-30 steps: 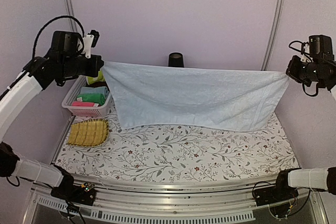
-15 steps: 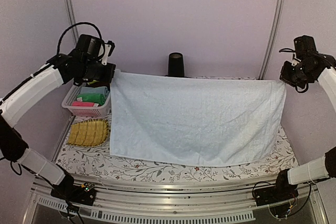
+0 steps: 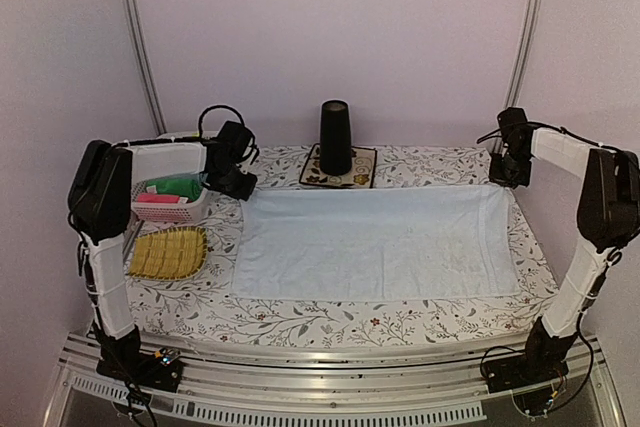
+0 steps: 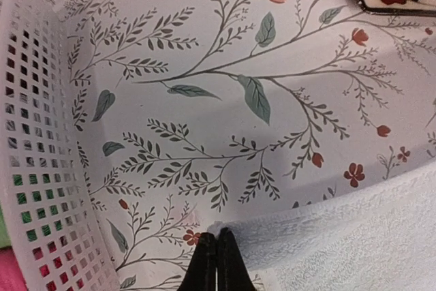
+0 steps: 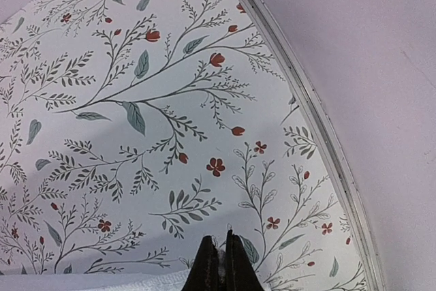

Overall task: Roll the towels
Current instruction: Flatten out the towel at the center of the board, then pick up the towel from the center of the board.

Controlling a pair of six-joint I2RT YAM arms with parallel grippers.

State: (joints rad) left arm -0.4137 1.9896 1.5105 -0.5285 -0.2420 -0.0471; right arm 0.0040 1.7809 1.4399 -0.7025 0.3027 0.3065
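Note:
A light blue towel (image 3: 375, 242) lies spread flat across the flowered table cover. My left gripper (image 3: 238, 185) is down at the towel's far left corner, shut on it. The left wrist view shows the black fingertips (image 4: 208, 257) pressed together with the corner of the towel (image 4: 354, 236) pinched between them. My right gripper (image 3: 506, 175) is down at the far right corner, its jaws closed on a bit of pale cloth. In the right wrist view the gripper (image 5: 219, 244) sits low in the frame, with the towel's edge (image 5: 102, 283) running off to the left.
A white perforated basket (image 3: 172, 212) with green and pink cloths stands at the left, close beside my left gripper (image 4: 41, 168). In front of it lies a yellow straw tray (image 3: 170, 252). A black cylinder (image 3: 335, 137) stands on a dark-bordered mat (image 3: 358, 177) at the back. The table's metal rail (image 5: 306, 100) runs right of my right gripper.
Both arms have come down and forward, bringing the towel from hanging stretched in the air to lying flat on the table. Both grippers kept hold of their corners.

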